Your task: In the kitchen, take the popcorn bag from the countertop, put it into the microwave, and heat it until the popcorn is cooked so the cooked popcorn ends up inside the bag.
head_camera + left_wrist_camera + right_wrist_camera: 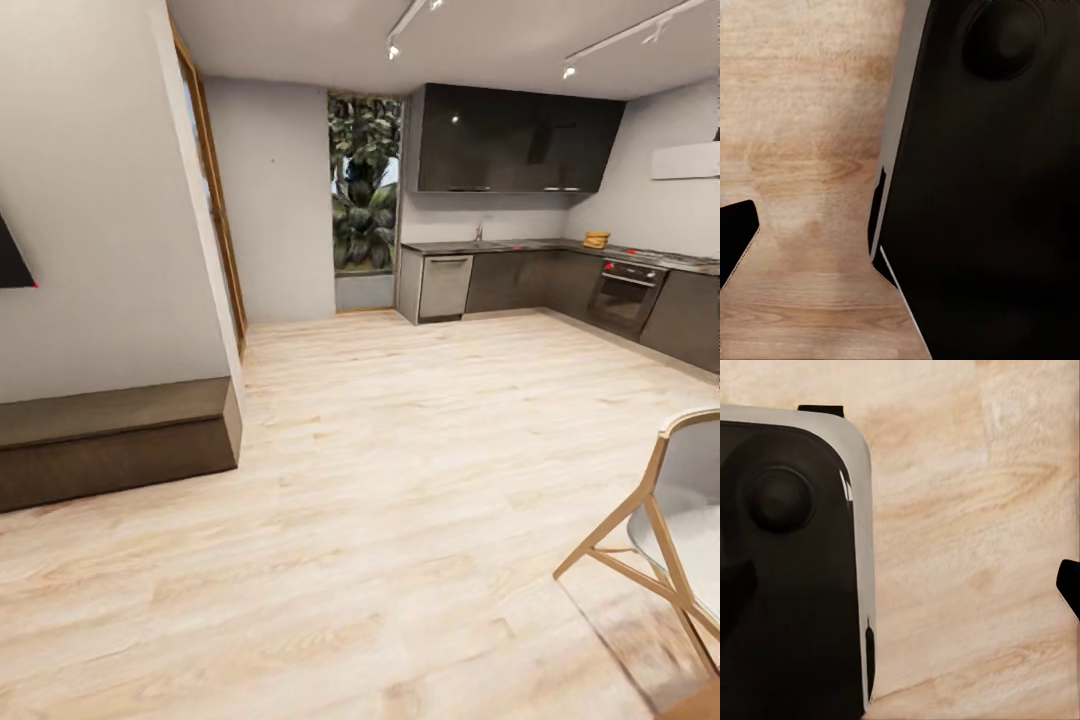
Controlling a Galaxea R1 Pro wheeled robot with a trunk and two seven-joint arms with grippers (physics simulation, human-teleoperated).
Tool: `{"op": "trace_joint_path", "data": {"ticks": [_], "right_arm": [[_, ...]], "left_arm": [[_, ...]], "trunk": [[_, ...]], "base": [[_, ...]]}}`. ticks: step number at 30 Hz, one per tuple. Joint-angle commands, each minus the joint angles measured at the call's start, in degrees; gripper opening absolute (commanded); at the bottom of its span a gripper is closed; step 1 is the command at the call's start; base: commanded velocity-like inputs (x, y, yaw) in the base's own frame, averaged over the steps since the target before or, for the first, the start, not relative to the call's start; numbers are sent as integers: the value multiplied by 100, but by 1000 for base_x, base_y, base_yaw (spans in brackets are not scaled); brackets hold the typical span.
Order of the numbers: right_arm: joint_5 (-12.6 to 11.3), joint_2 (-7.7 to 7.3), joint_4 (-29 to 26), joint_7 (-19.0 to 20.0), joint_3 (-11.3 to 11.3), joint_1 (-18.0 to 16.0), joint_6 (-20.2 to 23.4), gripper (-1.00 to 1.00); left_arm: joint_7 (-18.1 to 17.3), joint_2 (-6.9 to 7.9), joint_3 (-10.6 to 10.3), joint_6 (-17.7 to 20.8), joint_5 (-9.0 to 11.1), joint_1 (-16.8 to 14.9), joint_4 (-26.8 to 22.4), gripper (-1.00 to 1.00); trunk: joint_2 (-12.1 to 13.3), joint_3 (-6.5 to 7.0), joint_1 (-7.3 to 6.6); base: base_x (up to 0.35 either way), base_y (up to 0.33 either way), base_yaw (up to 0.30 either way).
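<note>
Grippers: left fingertip [736, 240] and right fingertip [1069, 585] are dark slivers at the frame edges over the wood floor [400, 480]; cannot tell how far either is open, nothing seen held. Dark robot body [990, 195] fills much of both wrist views. Kitchen [540, 250] lies across the room: dark upper cabinets [515, 140], grey worktop [500, 246], built-in oven [625, 295]. Popcorn bag [596, 239] sits on the worktop near its far corner, beside the hob [675, 259]. Chair [665, 520] at near right.
</note>
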Motion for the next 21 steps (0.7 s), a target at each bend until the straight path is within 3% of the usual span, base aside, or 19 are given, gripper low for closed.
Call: {"op": "trace_joint_path", "data": {"ticks": [1, 21], "right_arm": [[4, -6, 6, -11, 1, -4, -19, 100], [3, -11, 6, -20, 7, -4, -22, 100]], "left_arm": [[2, -2, 26, -5, 2, -2, 1, 100], [2, -3, 27, -5, 2, -2, 1, 100]], "trunk": [[-2, -5, 3], [-2, -5, 3]], "base": [[343, 0, -46], [336, 76, -3]]}}
